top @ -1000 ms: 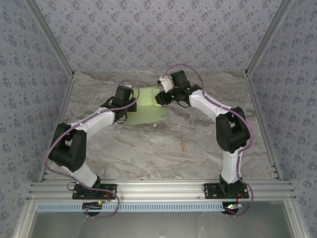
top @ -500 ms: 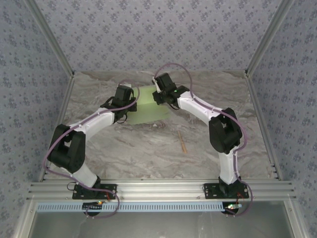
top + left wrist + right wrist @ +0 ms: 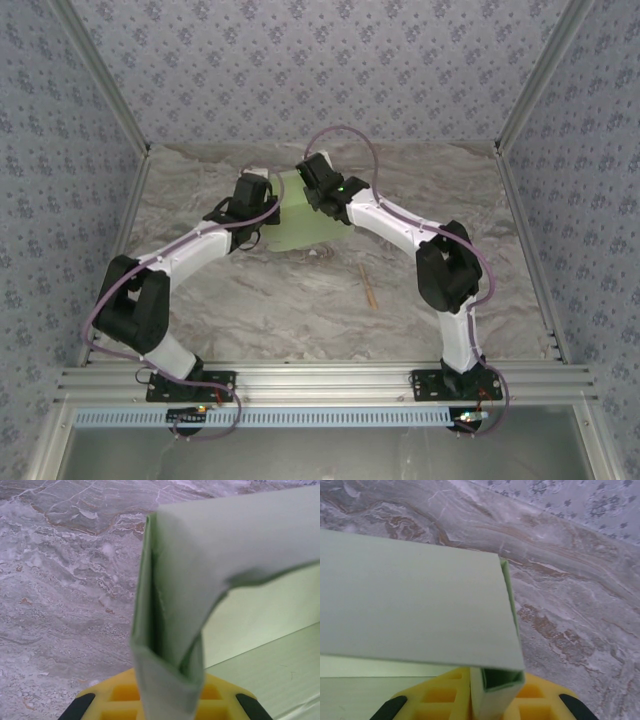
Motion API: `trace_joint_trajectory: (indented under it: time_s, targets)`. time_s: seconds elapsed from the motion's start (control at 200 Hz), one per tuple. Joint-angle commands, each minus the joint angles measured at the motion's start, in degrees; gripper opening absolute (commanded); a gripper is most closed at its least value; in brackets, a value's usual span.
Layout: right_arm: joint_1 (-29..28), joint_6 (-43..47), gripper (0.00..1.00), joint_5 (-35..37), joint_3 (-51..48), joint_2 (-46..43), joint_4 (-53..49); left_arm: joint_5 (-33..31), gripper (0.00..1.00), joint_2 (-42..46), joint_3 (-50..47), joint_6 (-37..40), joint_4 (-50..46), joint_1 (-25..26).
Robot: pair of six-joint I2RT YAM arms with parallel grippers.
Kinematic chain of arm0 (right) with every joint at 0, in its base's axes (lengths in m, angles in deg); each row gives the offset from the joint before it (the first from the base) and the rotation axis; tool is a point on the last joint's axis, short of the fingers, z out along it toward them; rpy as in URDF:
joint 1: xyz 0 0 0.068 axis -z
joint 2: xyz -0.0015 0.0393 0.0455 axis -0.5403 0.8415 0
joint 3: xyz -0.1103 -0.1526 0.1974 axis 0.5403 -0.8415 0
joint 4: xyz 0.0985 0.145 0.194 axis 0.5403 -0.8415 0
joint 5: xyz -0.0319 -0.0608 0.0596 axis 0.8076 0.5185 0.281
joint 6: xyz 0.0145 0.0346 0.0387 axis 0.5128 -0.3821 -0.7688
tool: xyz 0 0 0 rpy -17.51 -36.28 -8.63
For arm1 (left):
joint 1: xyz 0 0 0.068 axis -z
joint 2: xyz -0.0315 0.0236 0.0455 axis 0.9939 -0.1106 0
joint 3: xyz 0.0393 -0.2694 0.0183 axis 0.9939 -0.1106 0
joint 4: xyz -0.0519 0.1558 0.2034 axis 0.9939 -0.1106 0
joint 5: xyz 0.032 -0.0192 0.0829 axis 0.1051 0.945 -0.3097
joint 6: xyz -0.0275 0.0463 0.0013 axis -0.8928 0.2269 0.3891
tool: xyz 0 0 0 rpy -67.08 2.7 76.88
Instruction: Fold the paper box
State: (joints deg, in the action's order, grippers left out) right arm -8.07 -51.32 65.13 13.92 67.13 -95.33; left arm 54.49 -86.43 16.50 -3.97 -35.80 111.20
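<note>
Half-folded pale green paper box held above the table, far middle. The left end effector and right end effector each clamp a doubled wall. The next move is likely the right gripper letting go.

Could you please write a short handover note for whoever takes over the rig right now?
Left gripper: shut on a doubled-over wall at the left side of the box.
Right gripper: shut on another folded edge of the box, towards its far side.
Things: the box is above the far middle of the table, held between both arms. The stick lies loose, nearer the bases.
Done: the card is partly folded, with walls turned up at both gripped edges.
Left: the remaining folds; it does not look like a finished box yet.
</note>
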Motion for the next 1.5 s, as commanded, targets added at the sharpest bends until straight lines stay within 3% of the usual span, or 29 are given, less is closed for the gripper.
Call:
trace_joint_trajectory:
  time_s: [0.0,0.18,0.38,0.53,0.79,1.054,1.239,1.499]
  targets:
    - [1.6,1.6,0.16,12.8,0.7,1.1,-4.4,-0.4,0.00,3.5,-0.8,1.7,-1.2,0.3]
    - [1.8,2.1,0.17,12.5,-0.1,0.5,-4.0,-0.8,0.00,2.8,-0.5,1.7,-1.1,0.3]
    - [3.9,1.2,0.31,-4.8,-3.1,-3.4,-1.3,-0.9,0.00,1.2,0.3,1.8,-1.2,0.2]
    - [4.6,0.5,0.38,-13.9,-5.3,-6.3,-1.0,-1.7,0.00,-0.1,1.0,2.3,-1.7,0.0]
    - [4.6,-1.7,0.55,-23.2,-8.9,-10.9,-0.7,-3.1,0.00,-2.3,1.8,2.9,-2.0,-0.2]
    - [4.6,-2.0,0.64,-30.8,-9.7,-12.6,-1.1,-3.0,0.00,-3.2,2.2,4.0,-2.9,-0.6]
    - [6.5,-0.4,0.67,-36.5,-14.3,-20.2,-0.8,4.9,0.00,-3.5,3.3,9.4,-9.1,-3.1]
    - [15.8,-5.5,0.67,-39.5,-27.5,-29.0,1.0,20.2,0.00,-4.9,7.0,24.4,-27.5,-4.9]
